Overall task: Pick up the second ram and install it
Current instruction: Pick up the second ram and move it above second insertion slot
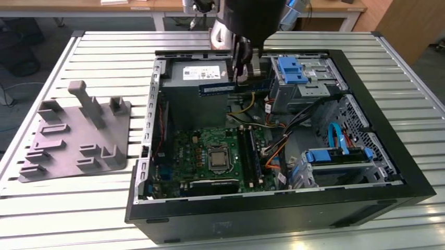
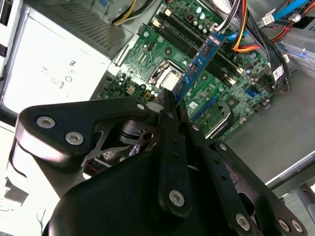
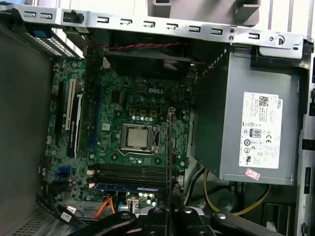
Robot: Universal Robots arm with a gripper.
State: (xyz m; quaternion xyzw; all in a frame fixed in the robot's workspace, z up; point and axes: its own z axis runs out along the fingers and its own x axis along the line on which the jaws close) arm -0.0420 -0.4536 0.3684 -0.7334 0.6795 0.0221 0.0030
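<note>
Currently nearest: gripper (image 2: 172,102), jaws drawn narrow and pinching the second ram (image 2: 199,61) near its middle, so that the stick is projecting on both sides of the fingertips.

Handling, as judged: the stick is looking light, stiff and thin. It is likely fragile at the chips and along the contact edge, so bending or twisting is to be avoided. The best hold is by the bare board edges or short ends, with the pads staying off the chips. The present middle pinch is leaving both ends unsupported, so any sideways knock is risking slip or tilt.

Appearance: a narrow blue circuit board carrying a row of black chips and a small pale label, showing as a mere thin line where the first wrist view is catching it edge-on.

Position: the stick is hanging in the air inside the open computer case (image 1: 278,213), above the motherboard (image 3: 138,108) and touching nothing but the gripper.

Beyond: long black memory slots (image 3: 128,172) are lying unreached below, and a grey power supply (image 3: 236,123) is sitting beside the board.

Farthest: a grey moulded tray (image 1: 76,140) is resting on the slatted table (image 1: 104,208), at the exterior view's left, well apart from the case
</note>
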